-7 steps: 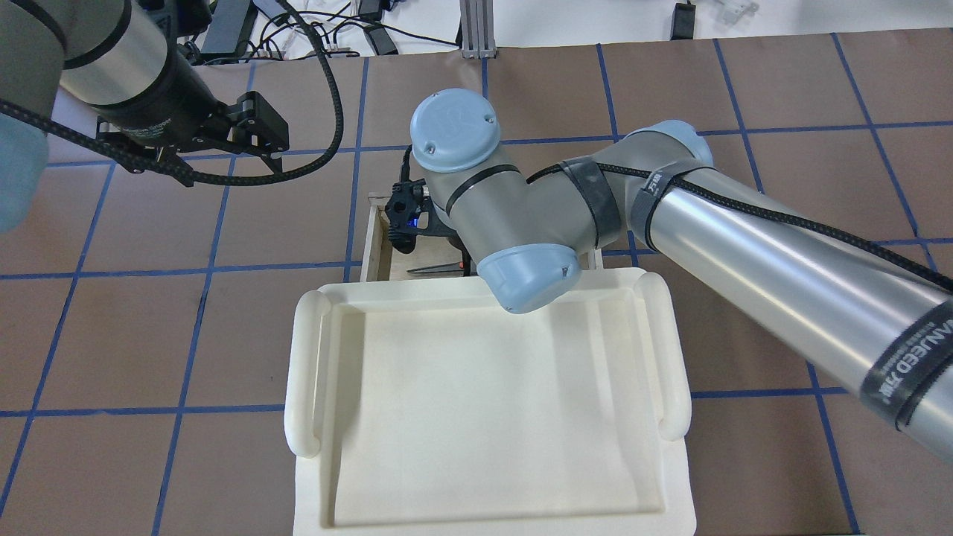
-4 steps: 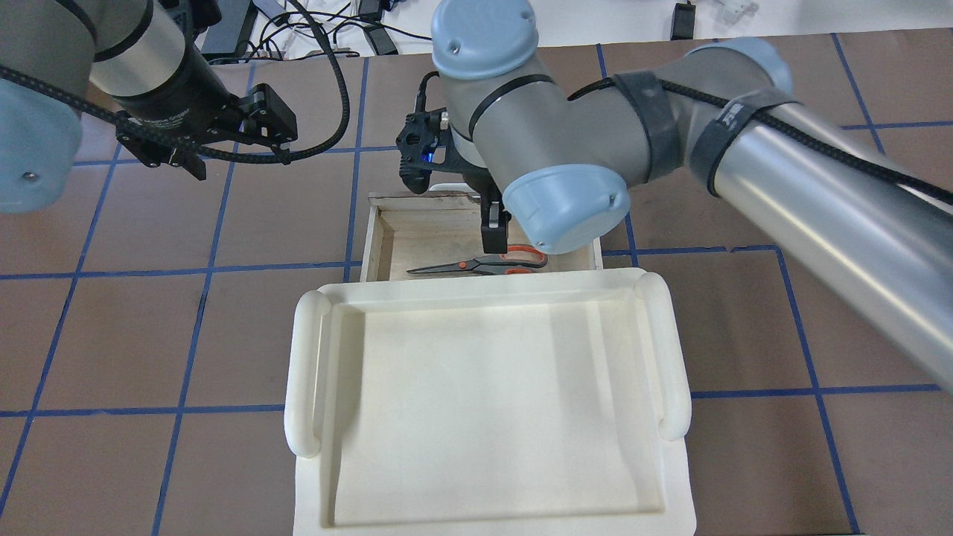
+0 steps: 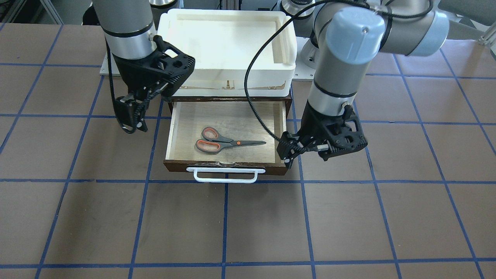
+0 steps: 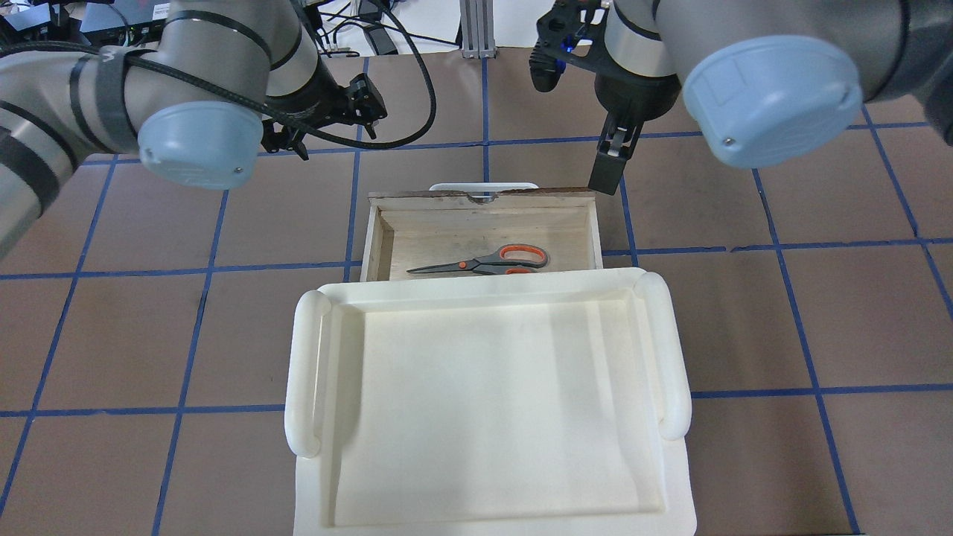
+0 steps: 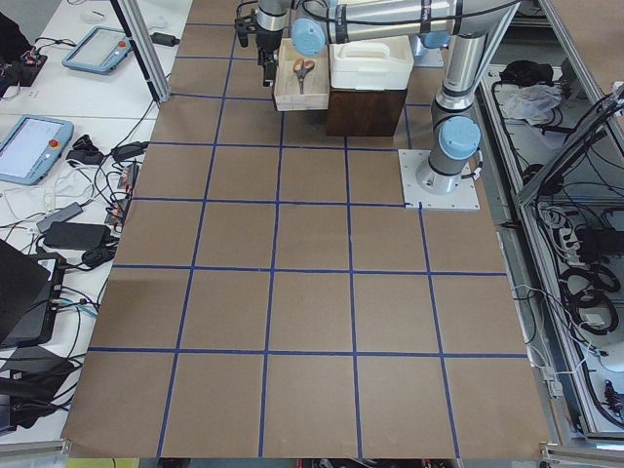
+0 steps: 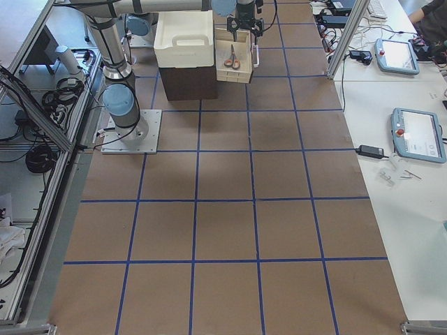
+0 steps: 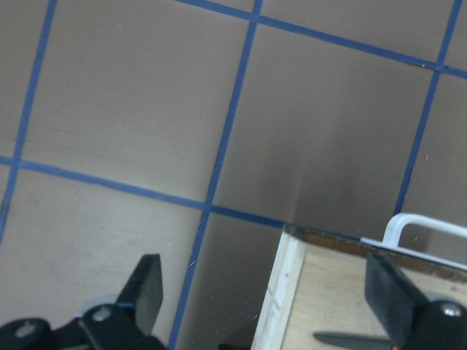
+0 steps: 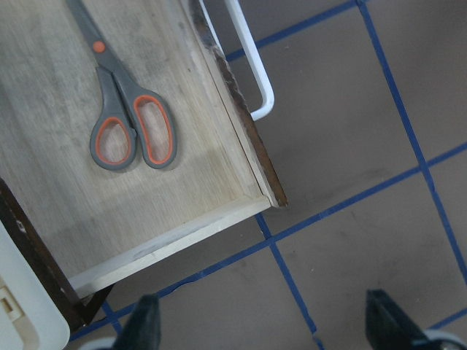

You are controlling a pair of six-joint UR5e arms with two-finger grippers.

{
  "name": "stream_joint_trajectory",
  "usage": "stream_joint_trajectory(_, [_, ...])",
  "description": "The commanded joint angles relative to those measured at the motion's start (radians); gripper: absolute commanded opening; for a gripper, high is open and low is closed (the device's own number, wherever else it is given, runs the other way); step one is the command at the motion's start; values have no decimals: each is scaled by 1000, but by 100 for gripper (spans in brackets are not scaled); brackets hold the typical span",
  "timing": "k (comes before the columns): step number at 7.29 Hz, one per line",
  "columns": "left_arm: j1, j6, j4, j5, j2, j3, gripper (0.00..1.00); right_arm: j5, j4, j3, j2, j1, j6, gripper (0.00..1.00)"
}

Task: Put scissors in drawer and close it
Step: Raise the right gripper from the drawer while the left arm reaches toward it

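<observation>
Scissors (image 3: 223,142) are found lying flat on the pale floor of the drawer (image 3: 232,116), blades closed and loops toward the robot's right, with nothing touching them. The drawer is pulled out, its white bar handle (image 3: 226,176) on the side far from the robot.

Half a second ago the right gripper (image 3: 133,124) was held directly over the loops inside the drawer. It is now raised and drawn off past the drawer's far right corner, as seen from overhead, while the scissors are left where they were. Its fingers (image 8: 146,324) are shown wide apart and empty in the right wrist view. The left gripper (image 3: 287,154) has meanwhile been swung in beside the drawer's left wall, its fingers (image 7: 146,284) likewise spread with nothing between them. The placing can therefore be judged finished. Only the closing is left, most likely by a push on the dark front.

From overhead the near part of the drawer is hidden under the white tray (image 4: 674,357), and one scissor loop is cut off by the tray's rim. The left fingertips are covered there by arm and cable. Nothing fine can be made out in the side views, and both wrist views cut the fingers off at the bottom edge
</observation>
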Motion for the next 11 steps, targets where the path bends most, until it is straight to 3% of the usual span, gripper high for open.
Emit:
stream_joint_trajectory(1, [-81,-135,68,41,-161,105,100,1,40,0,-48,-100,302,100])
stream_joint_trajectory(3, [-164,-297,70,66,-299,197,100,-7,81,0,-68,-163,575,100])
stream_joint_trajectory(5, [-184,-289,113,75,-383,236,100,-2,89,-5,-69,-173,805,100])
stream_joint_trajectory(8, [-224,-301,174,75,-462,239,100,-2,106,-6,-72,-173,807,100])
stream_joint_trajectory(10, [-227,-219,178,16,-489,239,100,13,108,-6,-74,-173,883,100])
stream_joint_trajectory(11, [-225,-134,139,-9,-494,242,100,80,111,-15,-74,-170,940,100])
